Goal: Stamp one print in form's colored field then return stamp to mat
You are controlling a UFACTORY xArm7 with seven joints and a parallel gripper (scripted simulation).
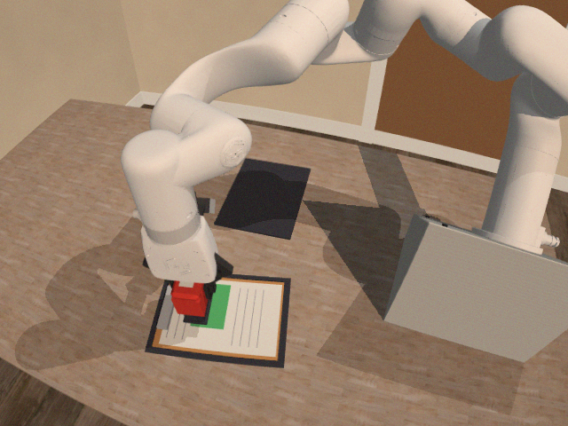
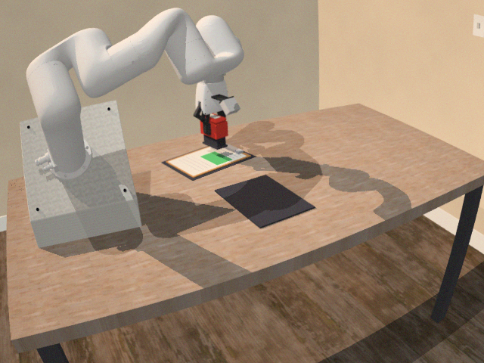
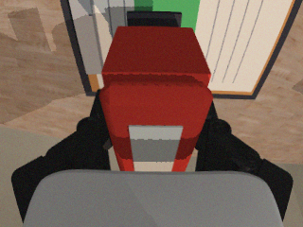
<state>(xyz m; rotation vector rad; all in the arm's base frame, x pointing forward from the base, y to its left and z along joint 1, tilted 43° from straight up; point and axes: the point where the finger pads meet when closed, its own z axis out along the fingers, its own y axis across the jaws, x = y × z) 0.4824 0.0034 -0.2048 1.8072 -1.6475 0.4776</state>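
My gripper is shut on the red stamp and holds it upright a little above the form. The stamp's black foot hangs over the clip-side edge of the green field, and its shadow falls on the field. No dark mark shows on the visible part of the field. The dark mat lies bare, away from the form.
The form sits on a dark-rimmed clipboard with a grey clip at its end by the stamp. The arm's grey base box stands at the table's side. The table's front edge is close to the clipboard.
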